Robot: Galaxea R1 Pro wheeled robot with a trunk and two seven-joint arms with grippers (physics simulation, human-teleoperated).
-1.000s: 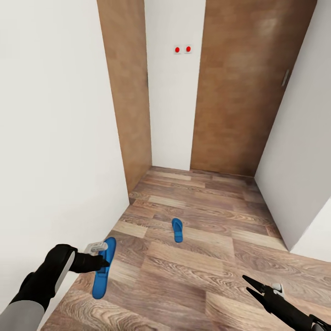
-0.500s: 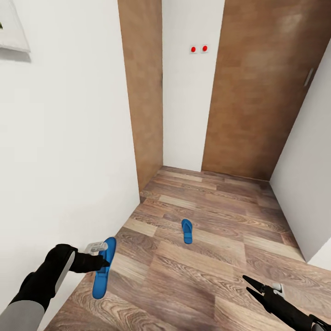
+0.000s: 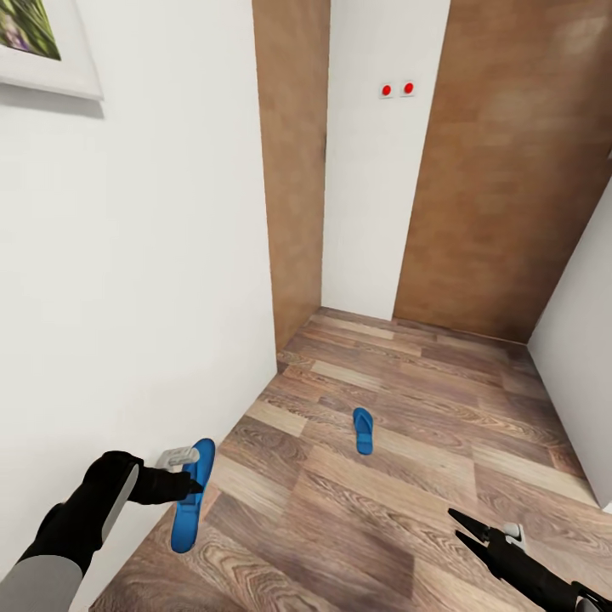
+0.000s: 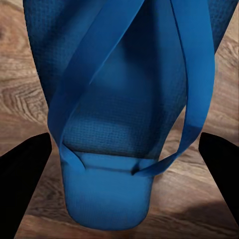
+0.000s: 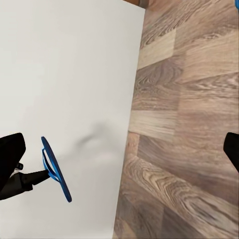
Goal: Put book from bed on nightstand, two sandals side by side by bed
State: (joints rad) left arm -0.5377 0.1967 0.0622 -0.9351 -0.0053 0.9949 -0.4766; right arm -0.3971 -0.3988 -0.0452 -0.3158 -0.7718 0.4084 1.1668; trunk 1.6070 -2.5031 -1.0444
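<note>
Carrying one blue sandal (image 3: 191, 495) in the left gripper (image 3: 189, 486), pinched near the strap end so that the sole hangs edge-on beside the white wall (image 3: 153, 280), clear of the wood-plank floor (image 3: 408, 510). Confirmed in the left wrist view: strap and footbed (image 4: 124, 109) directly ahead of the camera, dark fingertips (image 4: 22, 169) at either side. Judged a transport hold, suited to travel toward the bed rather than to placement.

Second sandal (image 3: 363, 429) lying flat on the floor, sole down, well apart from the carried one, about midway between the left wall and the right wall (image 3: 578, 340), short of the brown wooden panels (image 3: 501, 170) at the far end. Judged not yet collected, hence left where it lies.

Right gripper (image 3: 463, 527) held low over the floor near the lower right corner of the head view, fingers spread, holding nothing; judged free for the second sandal.

Hard to make out or cut off:
- Exact contact of the left fingers on the sandal, masked by the sandal itself.
- Framed picture (image 3: 42, 42) at the upper left, cropped by the frame edge.
- Two red-dotted wall plates (image 3: 397, 88), too small to identify.
- Right wrist view: carried sandal (image 5: 56, 169) seen edge-on against the wall, right fingertips (image 5: 233, 149) at the frame edges.
</note>
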